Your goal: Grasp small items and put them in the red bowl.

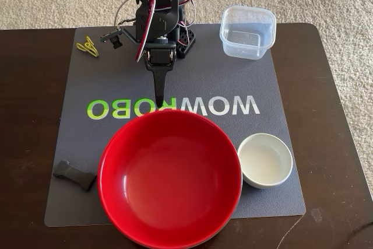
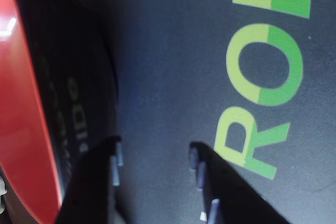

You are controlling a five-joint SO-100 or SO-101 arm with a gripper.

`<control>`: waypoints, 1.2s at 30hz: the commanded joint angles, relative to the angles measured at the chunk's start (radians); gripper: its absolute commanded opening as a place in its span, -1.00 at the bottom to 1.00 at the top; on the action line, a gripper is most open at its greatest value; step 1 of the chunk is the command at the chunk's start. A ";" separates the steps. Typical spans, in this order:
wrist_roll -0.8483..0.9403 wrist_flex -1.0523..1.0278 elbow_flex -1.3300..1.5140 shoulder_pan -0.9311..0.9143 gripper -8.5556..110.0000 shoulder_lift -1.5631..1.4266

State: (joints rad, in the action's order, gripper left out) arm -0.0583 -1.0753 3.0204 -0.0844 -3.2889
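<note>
Fixed view showed the red bowl [image 1: 169, 176] empty at 6 o'clock, nothing done: tub [image 1: 247, 31], white bowl [image 1: 265, 160], clip [image 1: 88, 46], black piece [image 1: 74, 174] all waiting. Jaws [image 2: 156, 163] gaped slightly, holding nothing.

red bowl [image 1: 170, 176] empty | hand [image 1: 161, 98] above rim (mat letters beneath)

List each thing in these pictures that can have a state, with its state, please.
Large glossy red round bowl: upright, empty.
Clear square plastic tub: upright, empty, no lid.
Small white round bowl: upright, empty.
Yellow-green clip: lying on the grey mat.
Small flat black oblong piece: lying on the mat.
Gripper: open, holding nothing.
</note>
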 commanded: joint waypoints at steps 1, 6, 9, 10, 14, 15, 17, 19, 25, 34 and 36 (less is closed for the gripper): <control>-0.003 0.012 -0.006 -0.018 -0.55 -0.003; -0.003 0.012 -0.006 -0.018 -0.55 -0.003; -0.003 0.012 -0.006 -0.018 -0.55 -0.003; -0.003 0.012 -0.006 -0.018 -0.55 -0.003; -0.003 0.012 -0.006 -0.018 -0.55 -0.003; -0.003 0.012 -0.006 -0.018 -0.55 -0.003; -0.003 0.012 -0.006 -0.018 -0.55 -0.003; -0.003 0.012 -0.006 -0.018 -0.55 -0.003; -0.003 0.012 -0.006 -0.018 -0.55 -0.003; -0.094 0.044 0.002 -0.026 -0.71 -0.005; -0.445 0.054 0.014 0.021 -0.85 -0.005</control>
State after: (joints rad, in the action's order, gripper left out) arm -0.1595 -1.0385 3.0327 -0.0874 -3.2904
